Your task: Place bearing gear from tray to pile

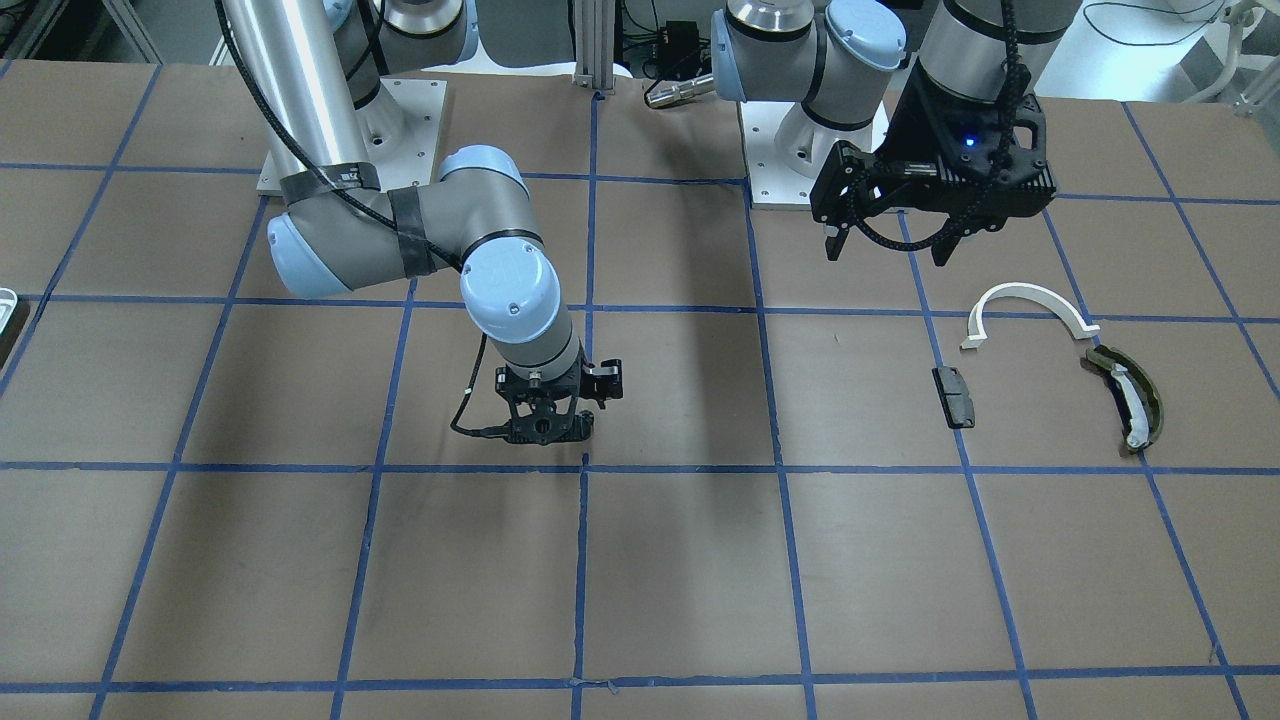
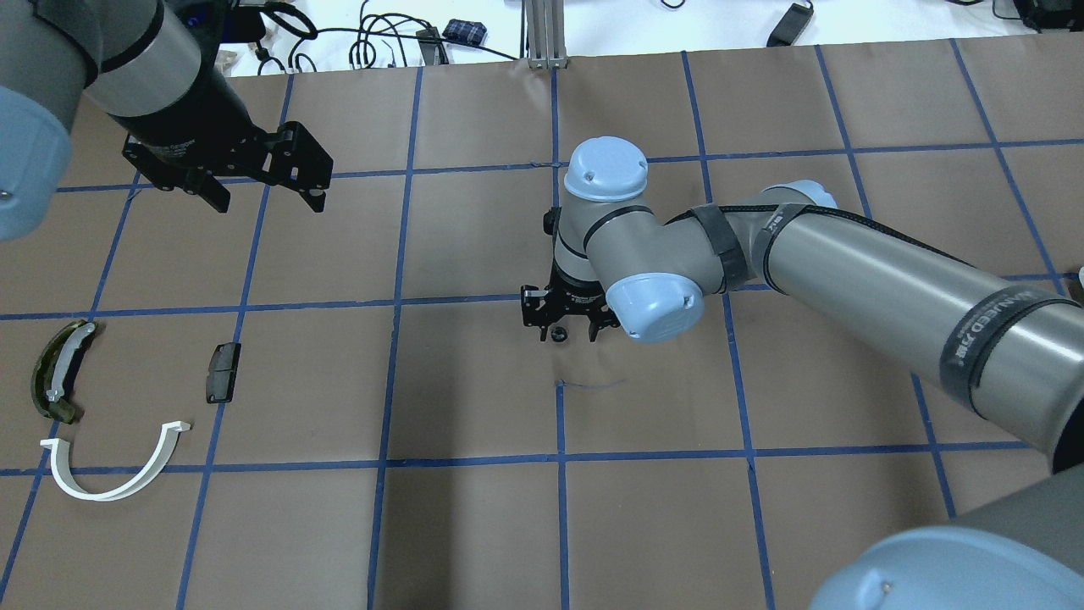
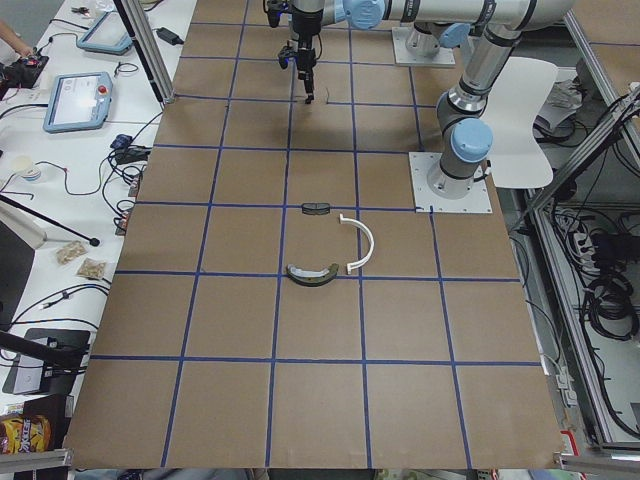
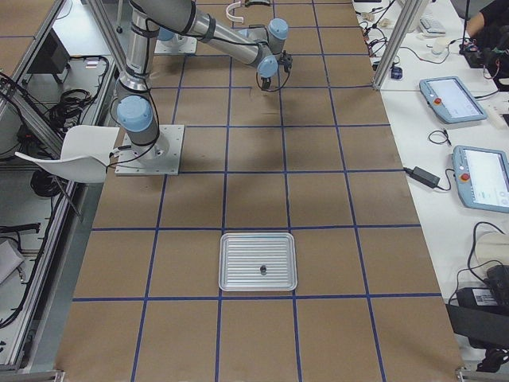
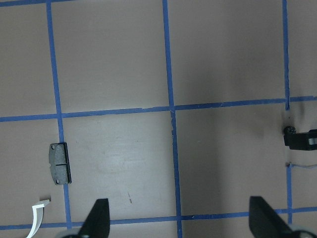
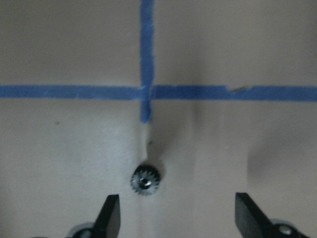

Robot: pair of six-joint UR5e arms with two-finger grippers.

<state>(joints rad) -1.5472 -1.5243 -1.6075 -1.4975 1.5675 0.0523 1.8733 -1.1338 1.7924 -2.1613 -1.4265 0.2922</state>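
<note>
A small toothed bearing gear [image 6: 145, 180] lies on the brown table near a blue tape crossing; it also shows in the overhead view [image 2: 557, 334]. My right gripper [image 6: 177, 208] is open just above it, fingers apart on either side, the gear nearer the left finger. The pile is at the table's left: a white half-ring arc [image 2: 118, 474], an olive curved shoe [image 2: 59, 373] and a black pad [image 2: 223, 371]. My left gripper [image 2: 262, 191] is open and empty, high behind the pile. The tray [image 4: 258, 239] lies far right with a small dark part on it.
The table is brown paper with a blue tape grid [image 2: 559, 462]. The right arm's elbow and forearm [image 2: 847, 280] stretch across the table's right half. Both arm bases [image 1: 350, 140] stand at the robot's side. Only a sliver of the tray [image 1: 5, 305] shows in the front-facing view.
</note>
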